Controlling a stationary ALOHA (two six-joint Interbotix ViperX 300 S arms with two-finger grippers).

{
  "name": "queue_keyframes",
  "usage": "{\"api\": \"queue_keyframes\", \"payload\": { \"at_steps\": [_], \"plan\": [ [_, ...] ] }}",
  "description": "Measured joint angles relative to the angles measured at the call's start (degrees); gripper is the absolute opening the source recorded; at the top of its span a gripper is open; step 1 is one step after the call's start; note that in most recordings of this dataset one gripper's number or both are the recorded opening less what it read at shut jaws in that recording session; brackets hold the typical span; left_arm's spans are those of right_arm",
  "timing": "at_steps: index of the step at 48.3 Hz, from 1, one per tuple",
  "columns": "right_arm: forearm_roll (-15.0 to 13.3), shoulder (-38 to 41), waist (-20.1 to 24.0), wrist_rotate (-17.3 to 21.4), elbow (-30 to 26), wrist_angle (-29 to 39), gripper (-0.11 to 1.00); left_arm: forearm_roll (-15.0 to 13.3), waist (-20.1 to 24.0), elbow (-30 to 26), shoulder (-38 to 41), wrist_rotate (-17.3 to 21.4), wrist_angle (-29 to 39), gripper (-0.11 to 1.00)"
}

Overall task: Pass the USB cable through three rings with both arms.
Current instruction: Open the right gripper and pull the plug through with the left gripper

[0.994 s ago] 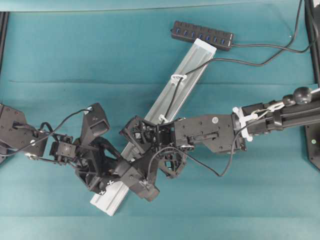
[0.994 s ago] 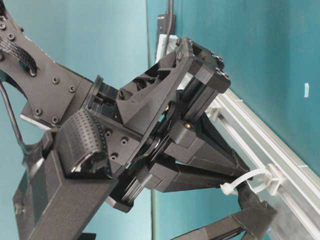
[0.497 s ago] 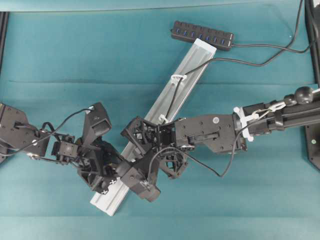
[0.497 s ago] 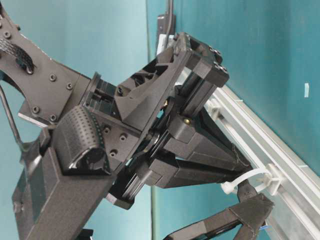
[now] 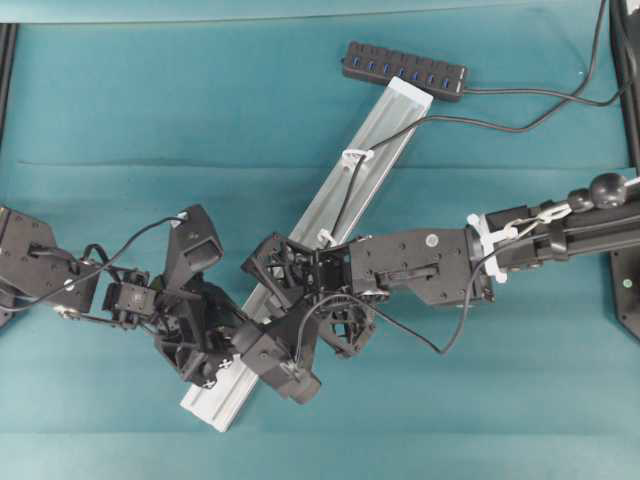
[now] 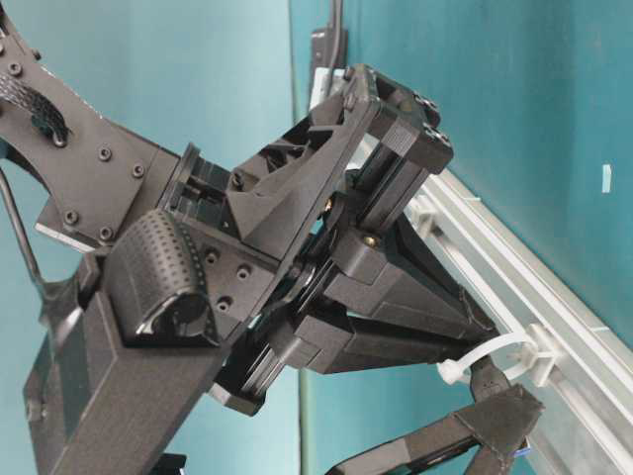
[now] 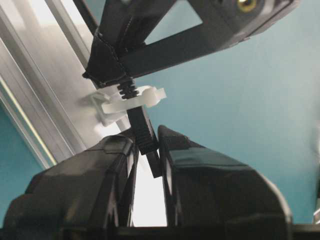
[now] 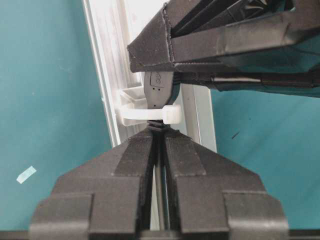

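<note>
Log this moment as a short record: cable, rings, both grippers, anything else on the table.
USB cable: lies along the silver rail, through the upper ring, down to the middle ring
lower ring: plug end passes through it
left gripper: shut on the plug end, just past the lower ring
right gripper: shut on the cord on the ring's other side
USB hub: at the rail's far end
</note>
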Motion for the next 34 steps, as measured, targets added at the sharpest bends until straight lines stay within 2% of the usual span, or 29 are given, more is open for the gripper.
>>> {"api": "queue_keyframes", "payload": {
  "at_steps": [2,5,14,19,28,34],
  "plan": [
    [0.00,-0.09,-0.09,0.00,0.00,0.00,0.08,0.09,0.00,0.00,0.00,-0.53,0.00,0.15],
    [0.09,-0.09,-0.09,0.00,0.00,0.00,0.17,0.00,0.00,0.18,0.00,-1.58,0.00,0.14],
    [0.44,0.00,-0.35,0.09,0.00,-0.18,0.71,0.09,0.00,0.44,-0.18,-2.81,0.18,0.11],
    [1.05,-0.09,-0.79,0.00,0.00,-0.18,0.91,0.00,0.00,0.53,-0.18,-2.81,0.18,0.11],
    [1.23,-0.09,-1.32,0.70,0.00,-0.26,0.88,0.00,-0.09,0.62,-0.18,-3.25,0.26,0.11],
    [1.23,-0.53,-2.11,4.83,0.18,-0.26,0.88,0.00,-0.35,1.14,-0.88,-4.57,0.53,0.11]
  ]
}}
